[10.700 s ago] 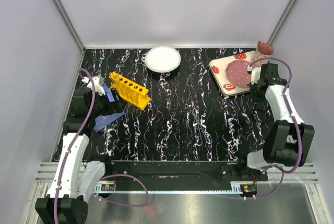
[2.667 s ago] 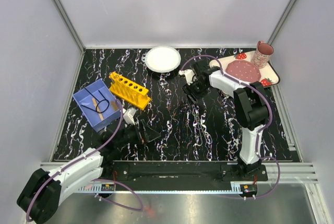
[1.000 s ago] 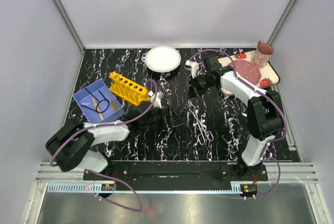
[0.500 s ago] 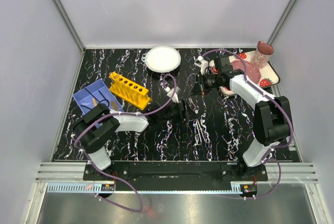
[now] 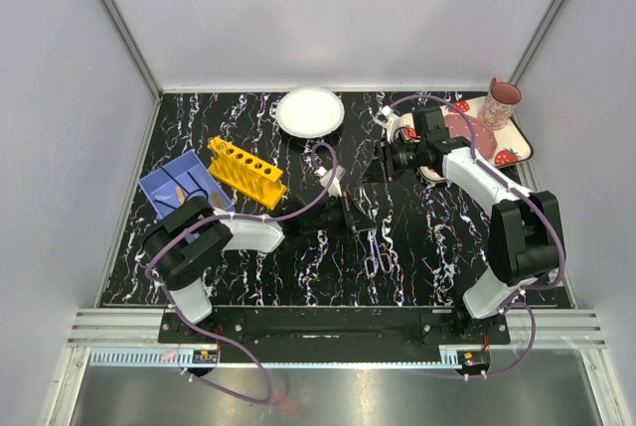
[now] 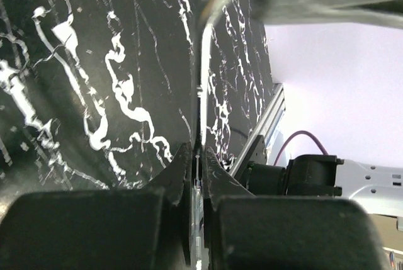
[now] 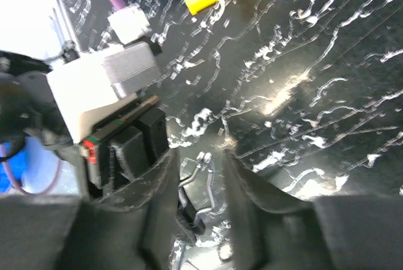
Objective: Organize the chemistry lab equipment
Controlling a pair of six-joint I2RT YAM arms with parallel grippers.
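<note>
Left wrist: left pincer (image 6: 197,155) pinches a thin grey rod (image 6: 203,81); right pincer (image 7: 200,154) spread.

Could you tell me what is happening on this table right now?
Two robot arms are sorting lab equipment. The left gripper is pinched on the thin metal rods at mid-table, while the right gripper hovers open just beyond them, looking down on the same tool. The yellow rack and a blue bin with a few small items sit at the left.

the top view is bright and sharp, with soft light from above. the shiny black table (image 5: 437,267) gives white glare (most in the right wrist view). the left gripper (image 6: 198,157) looks dark and blurry.
</note>
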